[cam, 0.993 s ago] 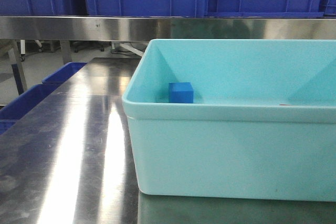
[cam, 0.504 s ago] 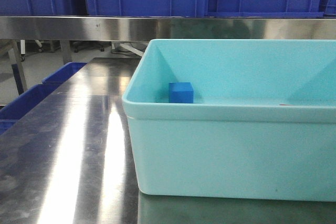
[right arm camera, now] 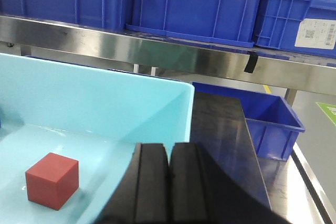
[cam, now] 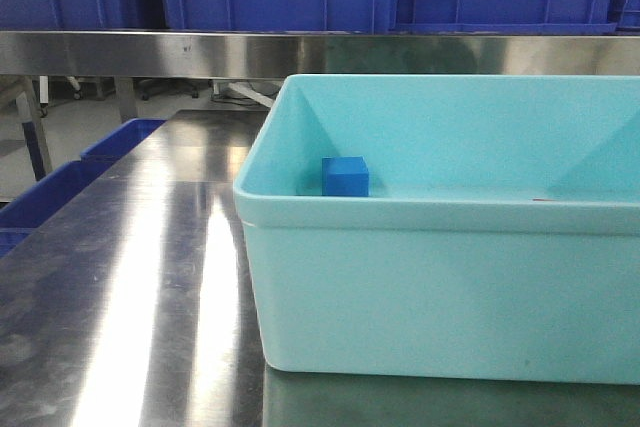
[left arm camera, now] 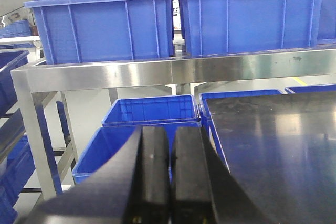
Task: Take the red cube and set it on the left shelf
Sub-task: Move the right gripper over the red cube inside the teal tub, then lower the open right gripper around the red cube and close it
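- The right wrist view is showing me the red cube (right arm camera: 52, 180). It is sitting on the floor of the light teal bin (cam: 400, 277), toward my lower left and apart from the walls. The front view is showing only a thin sliver of it above the bin's near rim.
- The front view is giving me a blue cube (cam: 345, 176) too, resting inside the same bin near its left wall.
- The right gripper (right arm camera: 169, 156) is hovering over the bin's near right corner with its jaws pressed together on nothing, well apart from the red cube.
- The left gripper (left arm camera: 170, 145) is also holding its jaws together and empty. It is hanging off the left edge of the steel table (cam: 150, 277), above open blue tubs (left arm camera: 149, 111).
- I am seeing bare table top left of the bin, running back to the steel shelf (left arm camera: 157, 72).
- Large blue crates (left arm camera: 105, 24) are standing side by side along that shelf. Their contents are hidden from me.
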